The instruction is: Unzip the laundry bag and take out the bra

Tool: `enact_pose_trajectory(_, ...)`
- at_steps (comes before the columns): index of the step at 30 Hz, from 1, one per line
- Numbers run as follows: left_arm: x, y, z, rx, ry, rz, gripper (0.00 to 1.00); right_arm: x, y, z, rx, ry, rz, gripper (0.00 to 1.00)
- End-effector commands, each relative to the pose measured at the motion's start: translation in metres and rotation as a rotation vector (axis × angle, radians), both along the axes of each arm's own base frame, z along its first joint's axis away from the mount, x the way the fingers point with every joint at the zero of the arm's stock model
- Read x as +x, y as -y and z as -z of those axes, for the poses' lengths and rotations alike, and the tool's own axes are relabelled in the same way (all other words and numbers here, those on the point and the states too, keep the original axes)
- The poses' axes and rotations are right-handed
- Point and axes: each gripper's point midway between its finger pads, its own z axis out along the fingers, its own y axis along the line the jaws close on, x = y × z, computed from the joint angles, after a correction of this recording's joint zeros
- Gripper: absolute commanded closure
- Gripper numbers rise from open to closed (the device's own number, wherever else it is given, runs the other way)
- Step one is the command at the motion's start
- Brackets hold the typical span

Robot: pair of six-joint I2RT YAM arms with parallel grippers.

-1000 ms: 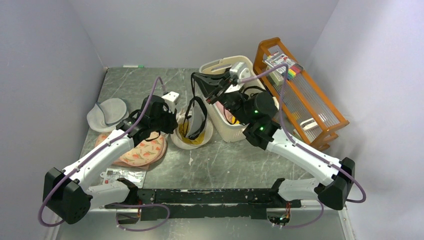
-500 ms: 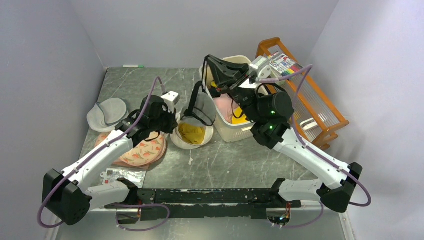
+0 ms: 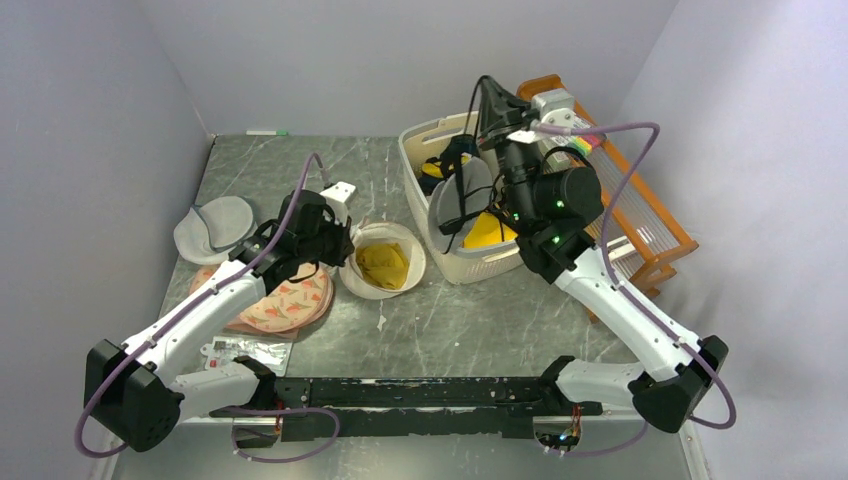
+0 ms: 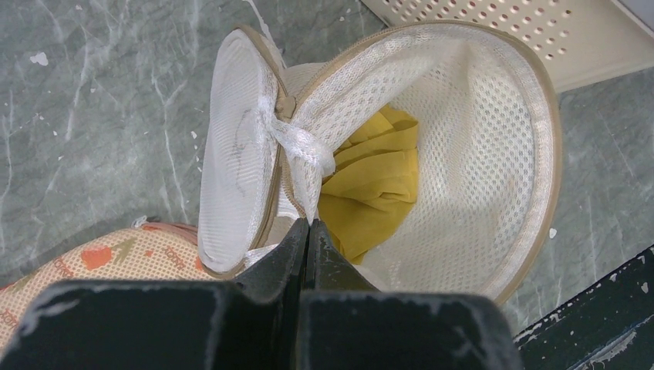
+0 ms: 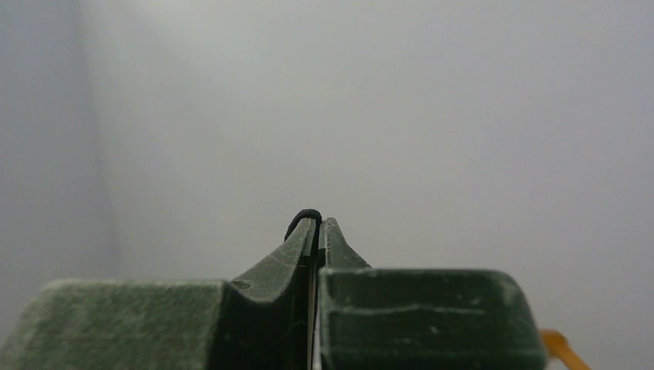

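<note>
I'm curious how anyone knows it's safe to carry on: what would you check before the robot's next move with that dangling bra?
1. The laundry bag is unzipped: ok, its lid is flipped back.
2. The left gripper steadies the bag: ok, shut on a white fabric loop at the rim.
3. The bra is out of the bag: ok, it hangs over the basket.
4. The right gripper has a hold: ok, but shut on one thin dark strap only.
5. The bra is clear of the basket's contents: cannot tell.
6. The bag is empty: not ok, a yellow cloth lies inside.
</note>
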Motion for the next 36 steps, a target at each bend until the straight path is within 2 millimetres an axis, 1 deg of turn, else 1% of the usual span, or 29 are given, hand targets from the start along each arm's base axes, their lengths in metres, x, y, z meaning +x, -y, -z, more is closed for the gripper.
enact_pose_trajectory(1, 0.006, 0.0, -0.008, -0.021, 0.032, 0.002, 0.93, 0.04, 0.039, 0.03, 0.044, -0.083, 0.118, 1.0)
enact_pose_trajectory(5, 0.008, -0.001, -0.005, -0.019, 0.023, 0.0, 0.93, 0.074, 0.052, 0.077, 0.012, -0.192, 0.205, 1.0)
enact_pose_trajectory(8, 0.009, -0.002, -0.003, -0.016, 0.018, -0.004, 0.93, 0.095, 0.058, 0.12, -0.01, -0.288, 0.251, 1.0)
enact_pose_trajectory(11, 0.01, -0.003, -0.001, -0.012, 0.012, -0.01, 0.93, 0.112, 0.055, 0.166, -0.034, -0.391, 0.245, 1.0)
enact_pose_trajectory(14, 0.011, -0.004, 0.0, -0.011, 0.009, -0.014, 0.93, 0.127, 0.043, 0.212, -0.072, -0.491, 0.216, 1.0)
enact_pose_trajectory(15, 0.012, -0.005, 0.0, -0.012, 0.009, -0.015, 0.93, 0.135, 0.049, 0.225, -0.086, -0.516, 0.234, 1.0)
enact_pose_trajectory(18, 0.012, -0.005, 0.0, -0.016, 0.006, -0.015, 0.93, 0.155, 0.058, 0.272, -0.158, -0.599, 0.316, 1.0)
enact_pose_trajectory(21, 0.013, -0.004, 0.0, -0.024, 0.003, -0.011, 0.93, 0.167, 0.067, 0.309, -0.191, -0.683, 0.368, 1.0)
enact_pose_trajectory(23, 0.013, -0.005, 0.001, -0.023, 0.001, -0.012, 0.93, 0.17, 0.068, 0.329, -0.205, -0.724, 0.368, 1.0)
enact_pose_trajectory(27, 0.014, -0.006, 0.001, -0.028, -0.004, -0.012, 0.93, 0.169, 0.067, 0.358, -0.229, -0.775, 0.361, 1.0)
enact_pose_trajectory(30, 0.014, -0.006, -0.001, -0.037, 0.003, -0.013, 0.93, 0.171, 0.071, 0.373, -0.227, -0.792, 0.38, 1.0)
enact_pose_trajectory(33, 0.015, -0.006, -0.002, -0.043, 0.004, -0.013, 0.93, 0.167, 0.079, 0.398, -0.234, -0.823, 0.409, 1.0)
enact_pose_trajectory(36, 0.015, -0.006, -0.001, -0.044, 0.0, -0.012, 0.93, 0.166, 0.081, 0.412, -0.235, -0.847, 0.414, 1.0)
